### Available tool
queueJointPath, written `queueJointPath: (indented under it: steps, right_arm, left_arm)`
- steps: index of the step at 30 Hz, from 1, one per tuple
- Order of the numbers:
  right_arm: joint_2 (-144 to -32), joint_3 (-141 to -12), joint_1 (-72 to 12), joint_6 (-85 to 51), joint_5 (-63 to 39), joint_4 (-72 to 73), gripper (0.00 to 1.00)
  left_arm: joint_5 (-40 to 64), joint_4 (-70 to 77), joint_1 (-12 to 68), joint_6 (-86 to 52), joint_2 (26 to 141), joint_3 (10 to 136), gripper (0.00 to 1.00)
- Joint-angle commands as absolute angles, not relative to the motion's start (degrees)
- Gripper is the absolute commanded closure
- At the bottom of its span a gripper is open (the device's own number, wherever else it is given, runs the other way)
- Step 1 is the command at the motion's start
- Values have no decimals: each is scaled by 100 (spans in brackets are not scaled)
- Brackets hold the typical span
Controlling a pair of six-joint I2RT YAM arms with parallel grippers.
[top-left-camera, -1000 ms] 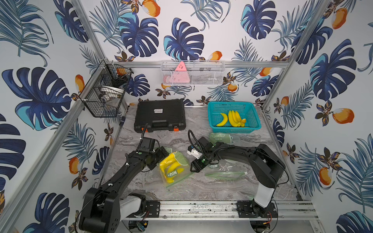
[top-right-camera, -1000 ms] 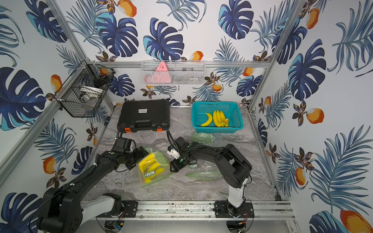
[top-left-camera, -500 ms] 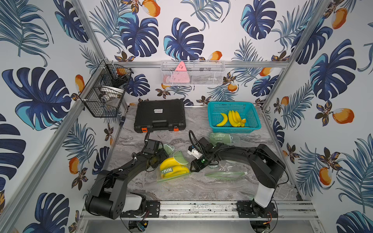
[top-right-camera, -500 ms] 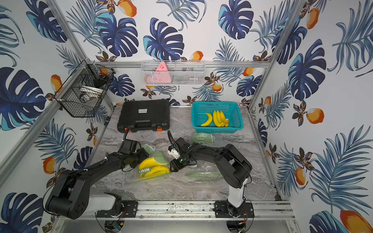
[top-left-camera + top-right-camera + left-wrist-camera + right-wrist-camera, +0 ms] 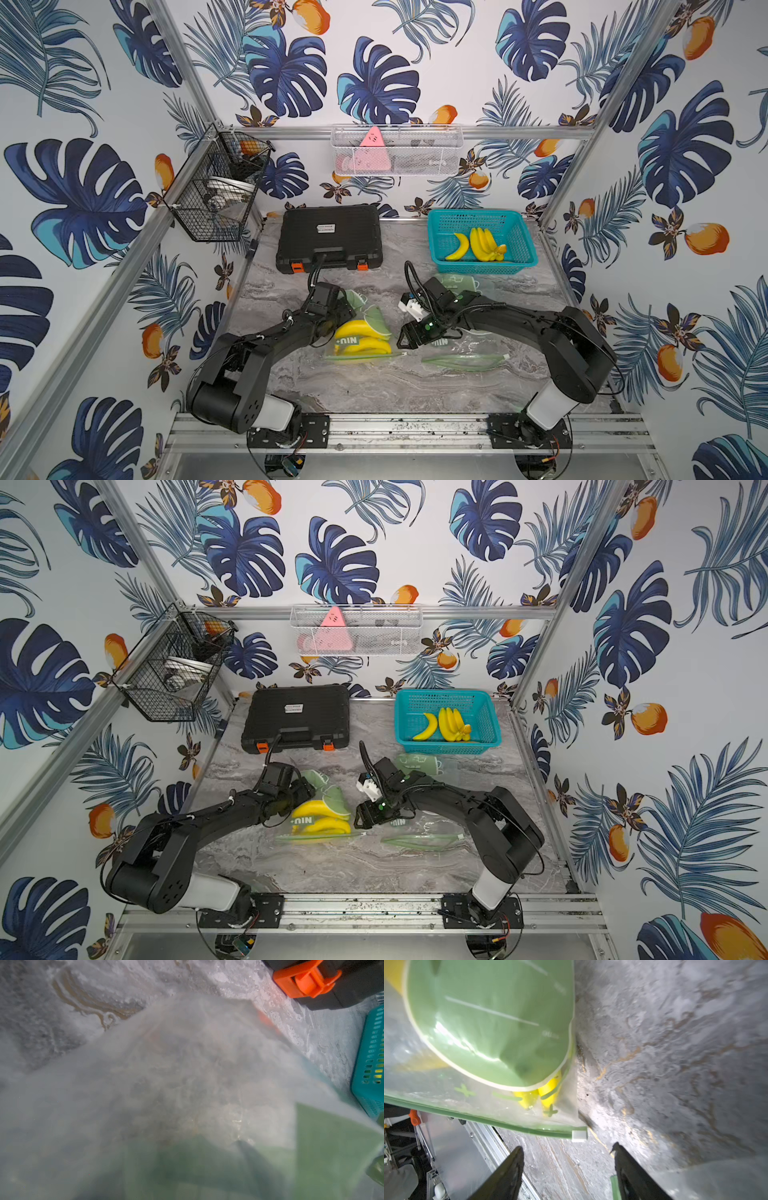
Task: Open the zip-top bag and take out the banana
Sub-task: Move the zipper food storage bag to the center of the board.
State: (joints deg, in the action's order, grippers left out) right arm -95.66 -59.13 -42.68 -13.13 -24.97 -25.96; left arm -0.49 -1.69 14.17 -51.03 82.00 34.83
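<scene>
The zip-top bag (image 5: 358, 354) (image 5: 314, 838) lies flat on the marble table, clear with green print, its green zip strip along the near edge. A yellow banana bunch (image 5: 353, 330) (image 5: 316, 810) shows inside it. My left gripper (image 5: 334, 321) (image 5: 291, 802) is at the bag's far left end. In the left wrist view the bag's plastic (image 5: 187, 1084) covers most of it and hides the jaws. My right gripper (image 5: 566, 1149) (image 5: 404, 338) is open and empty beside the bag's right end. The white zip slider (image 5: 579, 1135) sits just beyond its fingertips, and the banana tips (image 5: 548, 1088) show through the plastic.
A black case (image 5: 330, 237) stands at the back. A teal basket (image 5: 478, 216) to its right holds bananas. One empty zip bag lies under the right arm. A black wire basket (image 5: 216, 199) hangs on the left wall.
The bag has gone from standing tilted to lying flat, zip edge toward the front. The left arm has dropped lower and reached right. The right gripper has stayed nearly still.
</scene>
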Motion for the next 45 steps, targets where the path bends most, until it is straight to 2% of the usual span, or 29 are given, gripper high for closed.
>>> queueJointPath:
  steps: [1,5,12,19,25,34,40,45]
  right_arm:
    - [-9361,-5910,-4209,-1438,-2274,-2849,28]
    - [-9099,-5883,-4213,-1352,-2351,-2815,27]
    - [-8842,-5644,-4936,-700,-1435,-2327,25]
    - [-9194,-6038,-5429,-10,-263,-1953,24]
    - [-9692,-6459,-5610,343,-495,-1866,24]
    - [-9871,-6231,-5881,536,-570,-1619,27]
    - [-10392,-6689,-5880,552,-370,-1712,34]
    - [-10529,-6807,-5874,484,-41,-1623,46]
  left_arm:
    - [-302,102,1414,-5092,8257,3512,24]
    - [-332,370,1509,-5189,8570,3644,25]
    - [-182,467,1513,-4933,9102,4140,25]
    - [-57,428,1510,-4827,9261,4199,26]
    - [24,355,1503,-4826,9326,4293,26]
    - [114,236,1506,-4764,9472,4527,26]
    - [154,187,1509,-4794,9470,4510,27]
    - [197,145,1508,-4742,9396,4485,27]
